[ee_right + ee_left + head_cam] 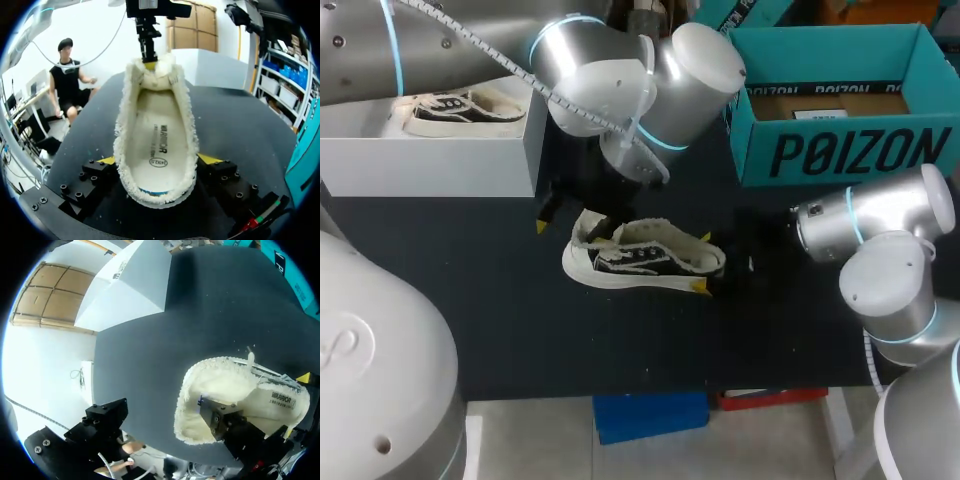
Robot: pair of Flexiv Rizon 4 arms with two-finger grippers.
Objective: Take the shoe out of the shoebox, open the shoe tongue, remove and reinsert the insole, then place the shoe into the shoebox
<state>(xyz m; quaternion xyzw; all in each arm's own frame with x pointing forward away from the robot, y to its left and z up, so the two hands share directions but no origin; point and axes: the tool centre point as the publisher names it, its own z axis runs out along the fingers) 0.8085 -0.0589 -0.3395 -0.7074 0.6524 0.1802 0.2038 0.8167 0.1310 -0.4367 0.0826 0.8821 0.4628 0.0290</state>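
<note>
A black-and-white shoe [645,262] with fleecy lining stands on the dark table, between my two arms. My right gripper [705,263] holds its heel end. In the right wrist view the yellow-tipped fingers [210,160] press on both sides of the shoe [157,135], and the printed insole [159,150] lies flat inside. My left gripper [572,225] is at the tongue and stands open. One of its fingers [220,420] is at the shoe's [235,390] tongue; the other is far outside, over the bare table.
A white shoebox [430,165] at the back left holds a second shoe [460,108]. An open teal shoebox [840,150] stands at the back right. The table's front edge runs well below the shoe.
</note>
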